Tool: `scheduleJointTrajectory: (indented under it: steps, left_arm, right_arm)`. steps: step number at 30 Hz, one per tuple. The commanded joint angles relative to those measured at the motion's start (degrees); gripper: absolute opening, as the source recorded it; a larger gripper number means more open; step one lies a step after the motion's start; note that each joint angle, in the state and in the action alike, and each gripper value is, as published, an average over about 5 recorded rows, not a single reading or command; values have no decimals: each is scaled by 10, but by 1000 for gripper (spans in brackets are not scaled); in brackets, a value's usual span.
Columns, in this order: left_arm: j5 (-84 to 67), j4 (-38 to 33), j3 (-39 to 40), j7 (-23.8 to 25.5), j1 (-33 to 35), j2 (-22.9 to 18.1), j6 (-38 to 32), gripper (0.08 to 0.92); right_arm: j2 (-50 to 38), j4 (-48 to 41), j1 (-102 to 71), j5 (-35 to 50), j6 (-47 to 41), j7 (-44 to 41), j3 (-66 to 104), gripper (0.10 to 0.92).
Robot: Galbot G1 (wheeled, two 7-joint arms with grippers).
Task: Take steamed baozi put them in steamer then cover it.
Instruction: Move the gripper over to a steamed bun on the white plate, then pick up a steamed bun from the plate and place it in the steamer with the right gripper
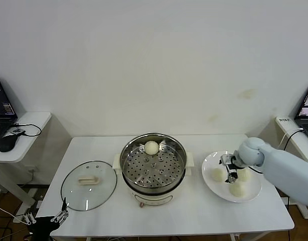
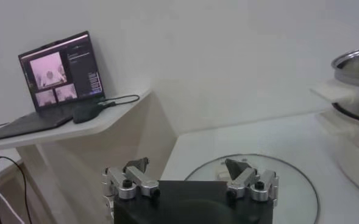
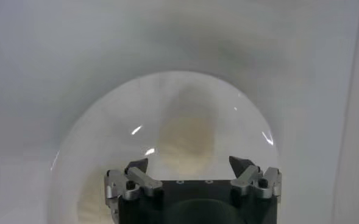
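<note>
The steamer [image 1: 153, 169], a shiny steel pot with a perforated tray, stands mid-table with one baozi [image 1: 151, 147] at the tray's far edge. Three more baozi [image 1: 217, 174] [image 1: 244, 174] [image 1: 237, 189] lie on a white plate [image 1: 209, 160] to its right. My right gripper [image 1: 230, 174] hovers open just above the plate among those buns. In the right wrist view a blurred baozi [image 3: 188, 137] lies ahead of the right gripper [image 3: 191, 164], with nothing held. The glass cover [image 1: 89, 185] lies flat left of the pot. My left gripper [image 1: 46, 218] hangs open and empty at the table's front left corner.
In the left wrist view the left gripper [image 2: 191, 165] faces the cover [image 2: 289, 182], with the steamer's side [image 2: 356, 91] beyond it. A side table carries a laptop [image 2: 60, 76] and mouse [image 1: 7, 143] at far left. Another side table stands at far right.
</note>
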Motion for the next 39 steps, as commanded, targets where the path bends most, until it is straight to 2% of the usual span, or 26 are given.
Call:
scheduleJointTrajectory:
  steps: [1,5,25,33,39]
  left_arm:
    - [0,2,0,0,-1,0,0,823]
    - [0,3,1,0,-3,-1,0,823]
    - [1,-5,3,-1,0,-4,-1,823]
    - [0,-16,4,-1,1,-2,0,823]
    - [0,-22,6,-1,0,3,0,823]
  right_arm:
    - [26,-30,-25,-16,-2,2,21,823]
    - [32,-38,-28,-17,-1,3,28,810]
    - [7,-9,16,0,-2,-16,16,581]
    - [-45,80,177,96,-24,-29,-54,590]
    - [-34,149,346,209,-70,-24,-146,595]
